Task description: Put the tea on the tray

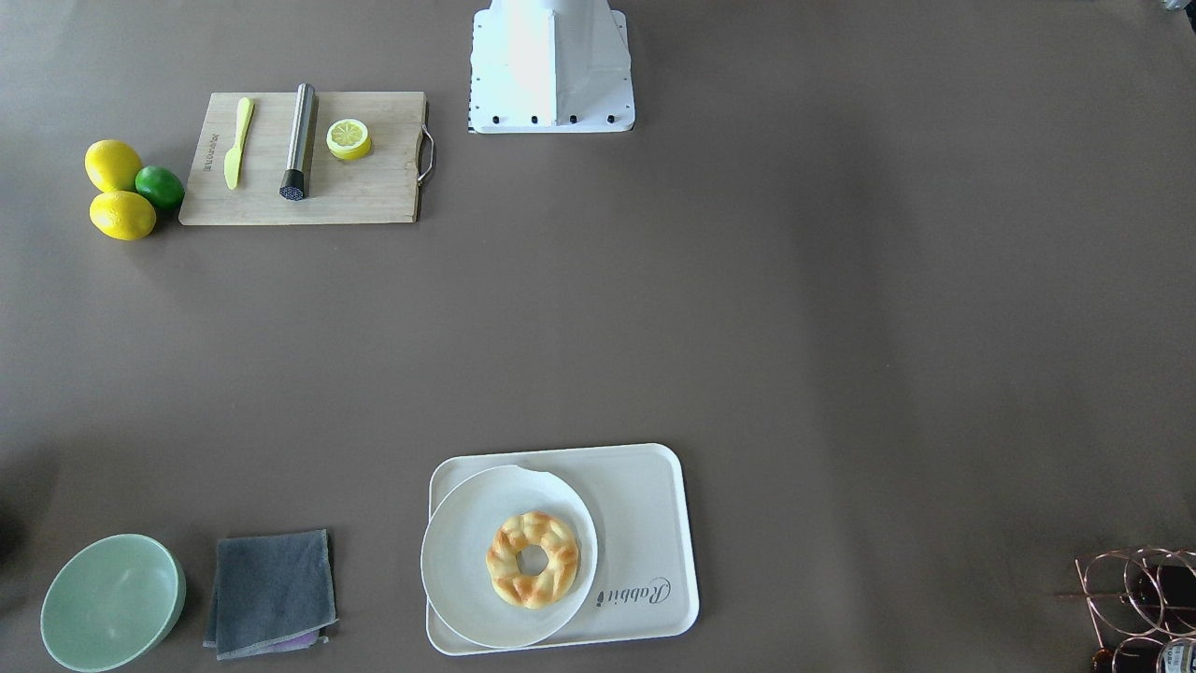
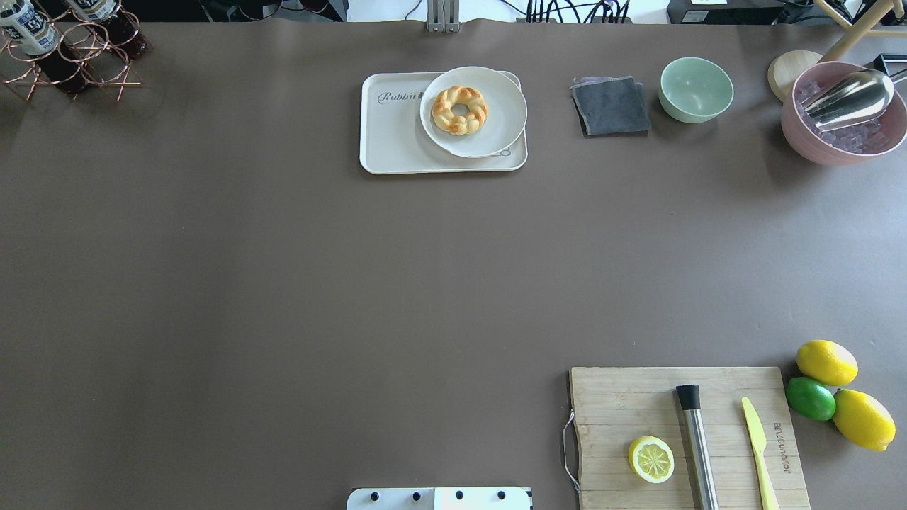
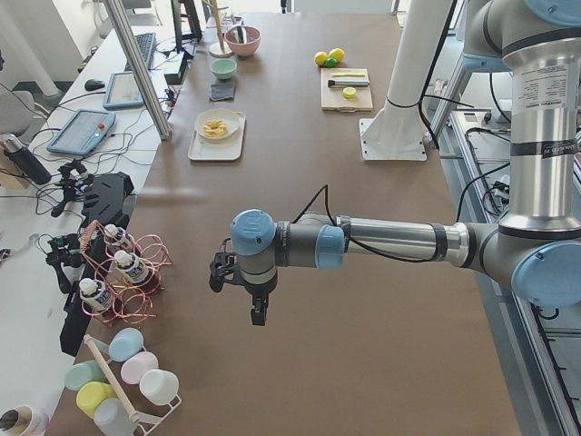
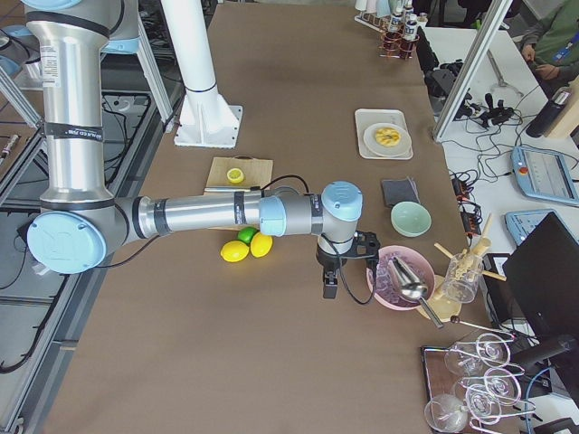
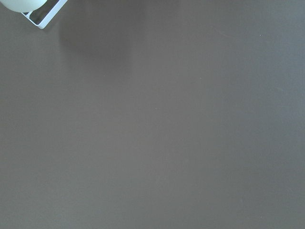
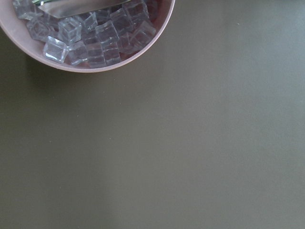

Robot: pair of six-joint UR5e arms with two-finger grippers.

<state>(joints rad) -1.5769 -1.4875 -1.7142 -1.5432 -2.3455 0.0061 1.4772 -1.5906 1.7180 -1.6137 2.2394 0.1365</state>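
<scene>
Several tea bottles [image 2: 27,30] with white caps and dark liquid stand in a copper wire rack [image 2: 71,64] at the table's far left corner; they also show in the exterior left view [image 3: 133,267]. The cream tray [image 2: 392,138] with "Rabbit" script lies at the far middle of the table, its left part bare. My left gripper [image 3: 259,314] hangs over bare table to the right of the rack, apart from the bottles; I cannot tell whether it is open. My right gripper [image 4: 330,287] hangs next to the pink bowl [image 4: 403,280]; I cannot tell its state either.
A round white plate [image 2: 496,131] with a braided ring pastry [image 2: 460,109] covers the tray's right part. A grey cloth [image 2: 611,106], green bowl [image 2: 696,88] and pink ice bowl [image 2: 843,113] stand far right. A cutting board [image 2: 623,397] and citrus [image 2: 826,362] sit near right.
</scene>
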